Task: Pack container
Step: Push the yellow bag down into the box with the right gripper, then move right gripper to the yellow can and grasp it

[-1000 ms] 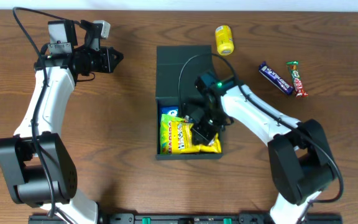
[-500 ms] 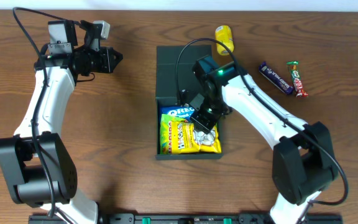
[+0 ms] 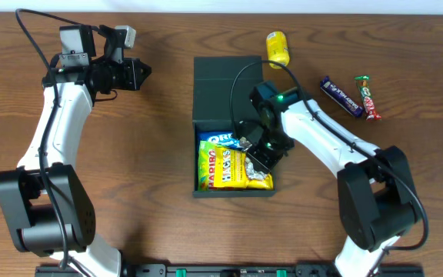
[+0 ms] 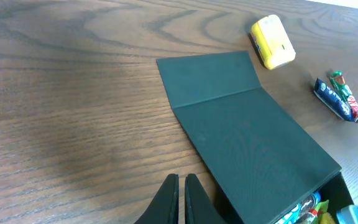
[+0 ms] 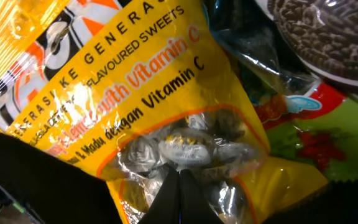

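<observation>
The dark green-black container lies mid-table with its flap lid open and flat behind it; the lid also shows in the left wrist view. Inside are a yellow sweets bag and a blue Oreo pack. My right gripper is shut, its tips down on the yellow sweets bag inside the container, at the bag's clear window. The Oreo pack and a green packet lie beside it. My left gripper is shut and empty, left of the lid.
A yellow packet lies behind the lid's right corner and shows in the left wrist view. A blue bar and a red-green bar lie right of the container.
My right gripper shifted up toward the lid, then back right and down onto the yellow bag. The bag has shifted slightly. The left arm has not moved.
</observation>
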Tool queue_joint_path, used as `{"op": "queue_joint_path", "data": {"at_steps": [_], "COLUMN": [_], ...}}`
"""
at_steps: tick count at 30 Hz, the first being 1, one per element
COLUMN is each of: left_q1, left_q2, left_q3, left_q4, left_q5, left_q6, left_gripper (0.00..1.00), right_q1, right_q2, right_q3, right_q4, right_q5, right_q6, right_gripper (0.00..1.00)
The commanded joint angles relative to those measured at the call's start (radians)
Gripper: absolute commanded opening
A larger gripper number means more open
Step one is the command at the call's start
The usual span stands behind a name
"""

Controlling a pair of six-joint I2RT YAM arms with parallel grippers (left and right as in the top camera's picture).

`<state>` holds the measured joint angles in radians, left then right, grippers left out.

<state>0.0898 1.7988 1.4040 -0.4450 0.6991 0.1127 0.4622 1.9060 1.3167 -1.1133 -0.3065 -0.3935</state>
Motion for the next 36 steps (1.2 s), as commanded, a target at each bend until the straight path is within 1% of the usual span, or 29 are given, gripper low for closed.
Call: {"op": "queue_joint_path", "data": {"at_steps": [1, 7, 11, 15, 18, 24, 29, 31, 36], "left_q1": [0.002, 0.002, 0.002, 0.002, 0.002, 0.002, 0.002, 0.002, 0.002], "left_q2": [-0.013, -0.013, -0.013, -0.013, -0.013, -0.013, -0.013, -0.013, -0.013], "left_q3": [0.024, 0.024, 0.024, 0.024, 0.024, 0.024, 0.024, 0.024, 0.024], "left_q4": [0.001, 0.000, 0.001, 0.001, 0.000, 0.000, 0.001, 0.001, 0.001], "left_q5": [-0.005, -0.005, -0.005, -0.005, -0.005, -0.004, -0.004, -0.005, -0.005], "left_q6": [0.022, 0.021, 0.022, 0.022, 0.022, 0.022, 0.022, 0.023, 0.023], "left_gripper": [0.06, 0.07, 0.07, 0.07, 0.07, 0.06, 0.06, 0.06, 0.06], "right_q1": [-0.005, -0.005, -0.005, -0.009, -0.024, -0.073, -0.139, -0.163, -0.200], "right_q2": [-0.011, -0.015, -0.037, -0.066, -0.069, -0.063, -0.040, -0.021, 0.028], "right_q3": [-0.024, 0.017, 0.117, 0.229, 0.284, 0.285, 0.285, 0.285, 0.286], "right_q4": [-0.001, -0.023, -0.050, -0.021, 0.080, 0.317, 0.435, 0.450, 0.478], "right_q5": [0.003, -0.003, -0.016, -0.014, 0.032, 0.201, 0.204, 0.204, 0.202], "right_q6": [0.004, 0.004, 0.004, 0.005, 0.097, 0.332, 0.420, 0.454, 0.486], "right_gripper": [0.02, 0.02, 0.01, 0.01, 0.01, 0.01, 0.01, 0.01, 0.01]}}
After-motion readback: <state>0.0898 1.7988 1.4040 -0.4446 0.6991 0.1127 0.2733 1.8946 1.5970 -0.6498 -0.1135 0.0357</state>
